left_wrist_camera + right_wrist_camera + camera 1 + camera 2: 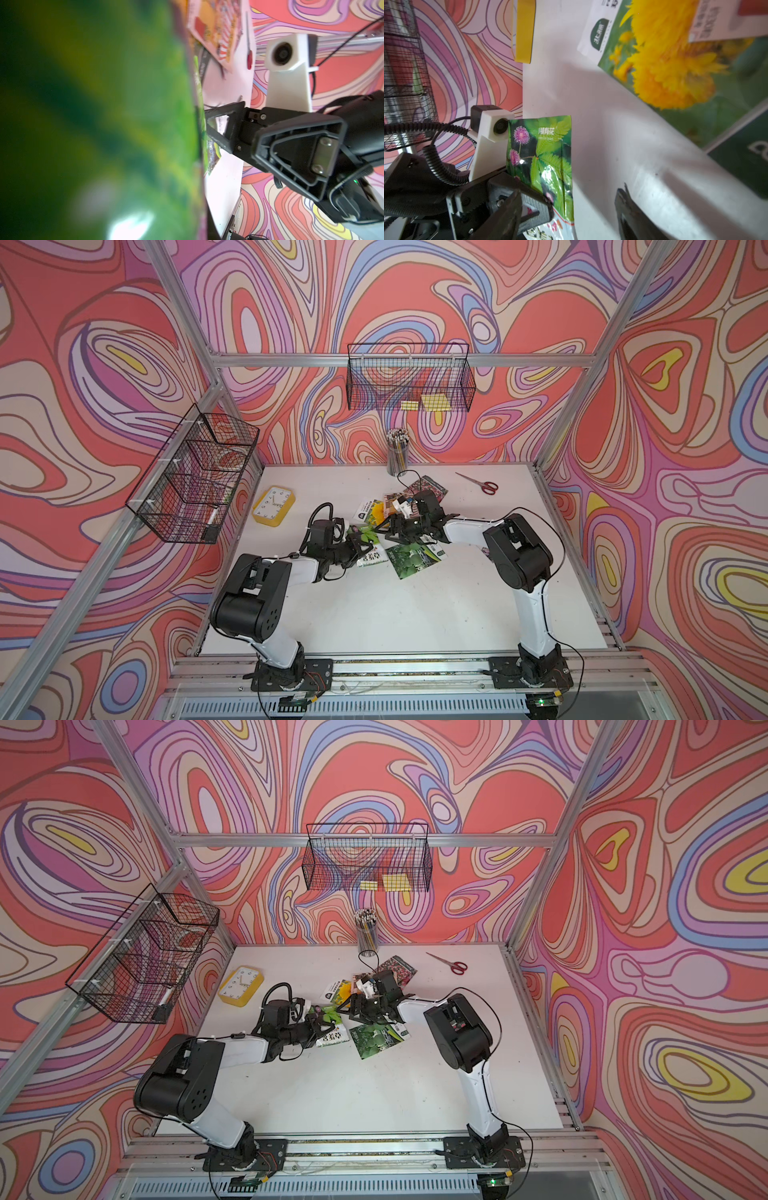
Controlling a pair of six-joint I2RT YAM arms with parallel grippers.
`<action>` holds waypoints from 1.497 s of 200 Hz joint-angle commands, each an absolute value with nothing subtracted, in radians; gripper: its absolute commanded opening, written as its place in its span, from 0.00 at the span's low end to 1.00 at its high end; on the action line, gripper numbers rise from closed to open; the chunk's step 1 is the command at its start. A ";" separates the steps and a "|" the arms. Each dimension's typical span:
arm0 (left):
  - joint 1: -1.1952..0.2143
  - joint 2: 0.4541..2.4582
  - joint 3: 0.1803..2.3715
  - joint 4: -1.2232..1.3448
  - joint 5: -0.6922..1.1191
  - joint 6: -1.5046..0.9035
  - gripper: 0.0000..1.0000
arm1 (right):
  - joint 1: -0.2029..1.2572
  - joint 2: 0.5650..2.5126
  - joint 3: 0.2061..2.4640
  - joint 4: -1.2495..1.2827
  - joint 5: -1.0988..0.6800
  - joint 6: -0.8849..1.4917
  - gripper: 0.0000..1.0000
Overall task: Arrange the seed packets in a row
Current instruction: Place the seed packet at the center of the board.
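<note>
My left gripper (pixel 362 549) is shut on a green seed packet (pixel 550 149) printed with pink puff flowers and fern leaves, and holds it raised on edge. That packet (pixel 93 124) fills the left wrist view as a green blur and hides the jaws there. My right gripper (pixel 569 193) stands open right beside the packet, gripping nothing. More seed packets lie flat in both top views: a sunflower one (pixel 371 510) behind the grippers, a dark green gourd one (pixel 409 559) under the right wrist, a shopfront one (pixel 216 31), and a pink-flower one (pixel 431 486) further back.
A yellow-framed clock (pixel 274 506) lies at the back left. Red-handled scissors (pixel 484 485) lie at the back right. A cup of pencils (pixel 397 454) stands at the back wall. Wire baskets hang on the back wall (pixel 409 377) and on the left wall (pixel 195 477).
</note>
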State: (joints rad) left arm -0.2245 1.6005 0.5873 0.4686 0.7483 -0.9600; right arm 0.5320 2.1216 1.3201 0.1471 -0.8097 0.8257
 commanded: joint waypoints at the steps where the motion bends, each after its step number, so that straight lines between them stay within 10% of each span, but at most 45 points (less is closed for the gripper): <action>1: -0.229 1.557 0.598 0.497 0.808 -0.919 0.00 | 0.523 2.064 1.257 0.236 -0.887 0.862 0.71; 67: -0.243 1.588 0.586 0.694 0.917 -1.014 0.00 | 0.523 2.036 1.139 0.547 -0.987 1.051 0.62; 107: -0.258 1.631 0.586 0.748 0.945 -1.047 0.00 | 0.523 2.034 1.112 0.642 -0.999 1.101 0.27; 120: -0.262 1.634 0.588 0.737 0.942 -1.045 0.00 | 0.523 2.028 1.104 0.635 -0.987 1.096 0.00; 133: -0.264 1.632 0.591 0.714 0.935 -1.035 0.00 | 0.524 2.019 1.100 0.599 -0.969 1.066 0.00; 151: -0.264 1.596 0.609 0.582 0.892 -0.987 0.42 | 0.523 2.003 1.096 0.540 -0.949 1.018 0.00; 178: -0.265 1.464 0.765 -0.085 0.576 -0.731 0.64 | 0.527 1.967 1.098 0.397 -0.864 0.919 0.00; 244: -0.263 1.135 0.900 -0.612 -0.067 -0.728 0.99 | 0.755 2.040 1.259 0.241 -0.518 0.900 0.00; 299: -0.264 1.019 0.927 -0.683 -0.185 -0.741 0.99 | 0.984 2.280 1.603 0.167 -0.297 1.049 0.00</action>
State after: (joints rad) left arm -0.2665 1.0412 0.9009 -0.5858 -0.0875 -0.7361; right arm 0.9169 2.1662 1.4765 0.2405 -0.4438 0.9684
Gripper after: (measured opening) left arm 0.991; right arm 0.044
